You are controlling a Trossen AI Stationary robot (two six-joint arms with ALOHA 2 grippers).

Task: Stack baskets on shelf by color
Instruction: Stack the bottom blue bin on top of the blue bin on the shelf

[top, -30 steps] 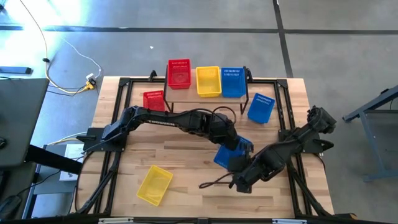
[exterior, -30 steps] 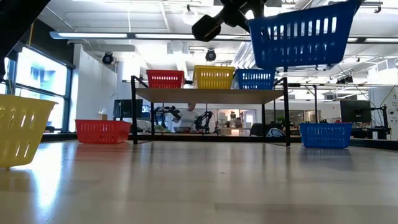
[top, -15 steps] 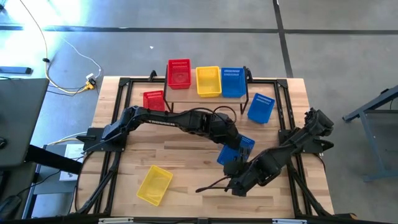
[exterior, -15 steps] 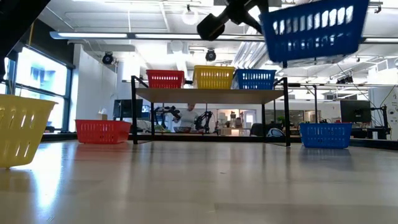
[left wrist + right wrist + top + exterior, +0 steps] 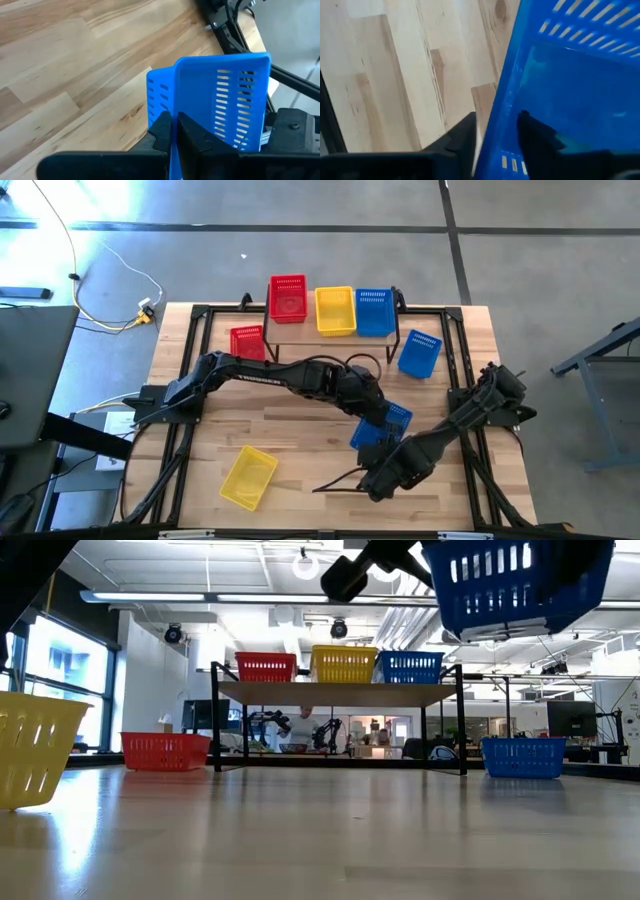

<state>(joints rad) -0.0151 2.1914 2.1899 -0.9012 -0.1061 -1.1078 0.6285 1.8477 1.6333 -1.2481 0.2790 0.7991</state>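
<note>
On the shelf [image 5: 340, 693] at the table's far side stand a red basket [image 5: 287, 298], a yellow basket [image 5: 335, 310] and a blue basket [image 5: 375, 312]. My left gripper [image 5: 175, 124] is shut on another blue basket [image 5: 386, 425], held high over the table's middle [image 5: 515, 585]. My right gripper [image 5: 495, 127] is open at that basket's near end [image 5: 378, 463]. One finger stands inside its wall and one outside. I cannot tell whether they touch it. My left gripper pinches one wall of the blue basket at its edge [image 5: 175, 112] between its two fingers. The fingers slant down from the table's left side. The basket hangs tilted beyond the fingers, lifted clear of the table.
Loose on the tabletop lie a red basket [image 5: 247, 340] at the far left, a blue basket [image 5: 419, 352] right of the shelf and a yellow basket [image 5: 248, 477] at the near left. Bare wood [image 5: 300, 420] lies between them. A black frame [image 5: 180, 470] runs along the table's sides.
My right gripper has come down and a little toward the table's near left, up against the held blue basket. The basket has swung slightly toward the table's right and tipped, staying clear of the table.
</note>
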